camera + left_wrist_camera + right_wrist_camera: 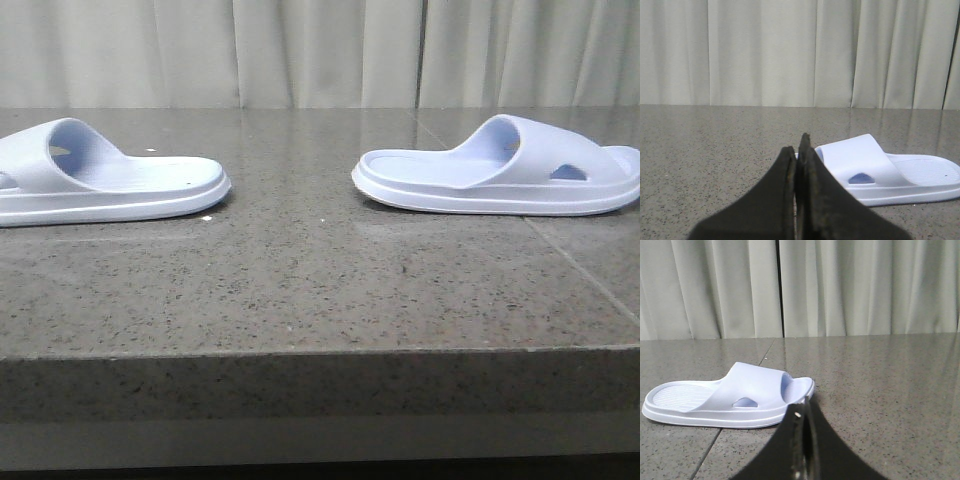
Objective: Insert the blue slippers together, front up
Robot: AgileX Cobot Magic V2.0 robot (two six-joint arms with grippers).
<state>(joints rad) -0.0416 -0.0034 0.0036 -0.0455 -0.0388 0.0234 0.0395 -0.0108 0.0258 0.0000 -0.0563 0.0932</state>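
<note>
We see the two blue slippers lying flat, soles down, on the table (300,290), well apart. The left slipper (100,180) sits at the left edge of the front view, long axis across the frame, heel toward centre, toe end cut off. The right slipper (500,170) sits at the right, also lengthwise across, heel toward centre. Bare stone lies between them and down to the table's front edge. The left gripper (799,150) has its jaws pressed together, holding nothing; the right gripper (804,415) likewise.
</note>
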